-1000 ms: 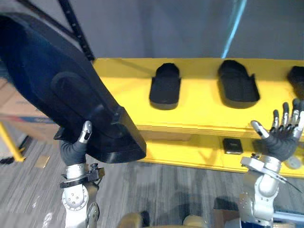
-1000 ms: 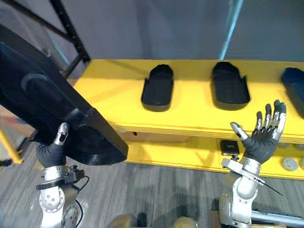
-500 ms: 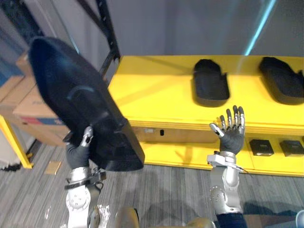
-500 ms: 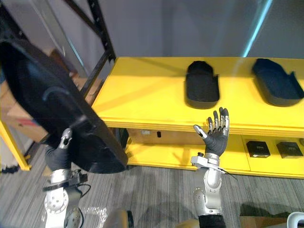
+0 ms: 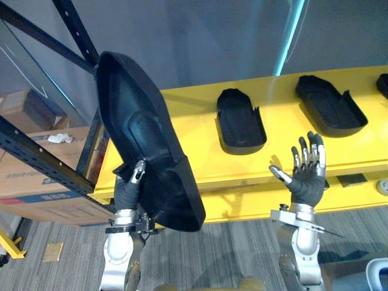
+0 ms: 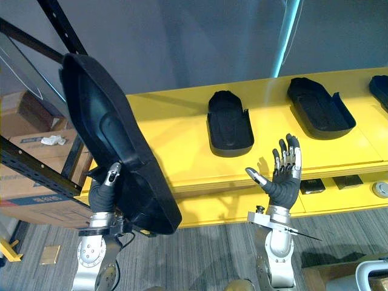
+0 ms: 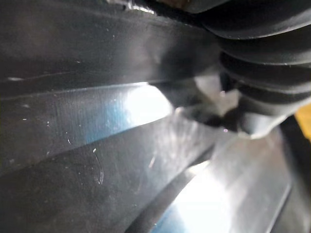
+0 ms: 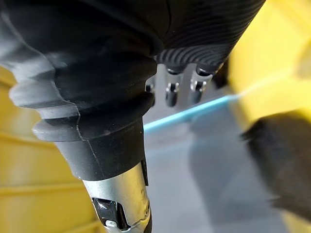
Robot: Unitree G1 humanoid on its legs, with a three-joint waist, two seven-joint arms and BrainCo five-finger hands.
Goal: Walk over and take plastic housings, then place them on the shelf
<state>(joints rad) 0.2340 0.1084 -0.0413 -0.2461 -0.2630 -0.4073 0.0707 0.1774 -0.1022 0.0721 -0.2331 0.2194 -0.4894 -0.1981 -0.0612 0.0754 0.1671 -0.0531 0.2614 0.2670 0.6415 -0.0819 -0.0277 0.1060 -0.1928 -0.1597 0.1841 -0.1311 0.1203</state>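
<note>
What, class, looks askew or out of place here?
The black housing stands on end, tilted, gripped by the left hand alone; the right hand is open, apart from it. Three other housings lie flat on the yellow shelf.

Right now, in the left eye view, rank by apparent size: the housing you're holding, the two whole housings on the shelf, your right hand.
1. held housing, though nearest the camera.
2. left shelf housing and right shelf housing look alike, unranked.
3. right hand.
</note>
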